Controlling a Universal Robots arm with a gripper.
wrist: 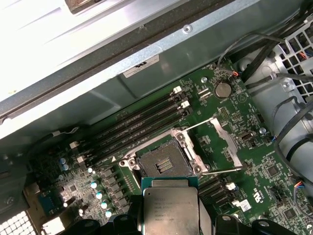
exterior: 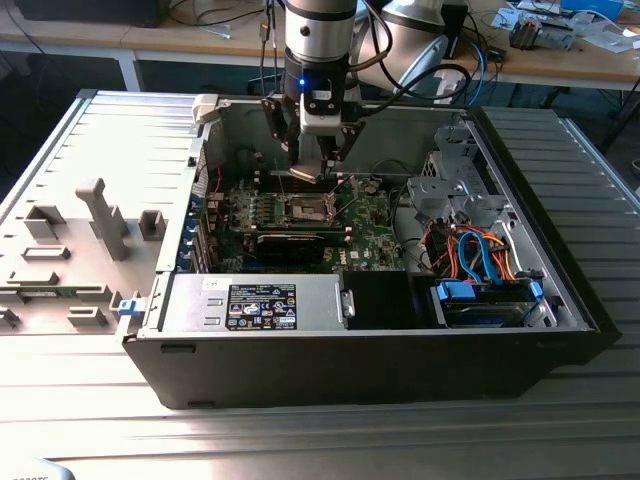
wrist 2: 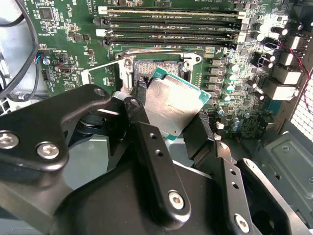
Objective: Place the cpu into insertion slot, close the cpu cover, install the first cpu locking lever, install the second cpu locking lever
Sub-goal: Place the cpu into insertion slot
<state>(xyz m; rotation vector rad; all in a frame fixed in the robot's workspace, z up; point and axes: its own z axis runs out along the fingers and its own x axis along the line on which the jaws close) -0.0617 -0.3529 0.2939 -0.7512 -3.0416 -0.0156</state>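
My gripper (exterior: 312, 165) hangs inside the open computer case, shut on the cpu (exterior: 305, 174). In both wrist views the silvery-grey cpu (wrist 2: 173, 105) (wrist: 171, 208) sits tilted between the black fingers (wrist 2: 142, 110), just above and beside the insertion slot (wrist 2: 159, 68). The insertion slot (wrist: 159, 164) is a dark square recess with a silver rim on the green motherboard (wrist: 274, 171), and nothing lies in it. The cpu cover (wrist: 224, 141) stands swung open beside the slot. Thin wire levers (wrist: 222, 171) stick out, unlatched.
Long memory slots (wrist: 142, 122) run close behind the socket. A labelled silver-grey box (exterior: 260, 303) lies at the case front, and a drive bay with blue and orange cables (exterior: 480, 260) is on the exterior view's right. Grey fixtures (exterior: 90, 230) stand outside the case.
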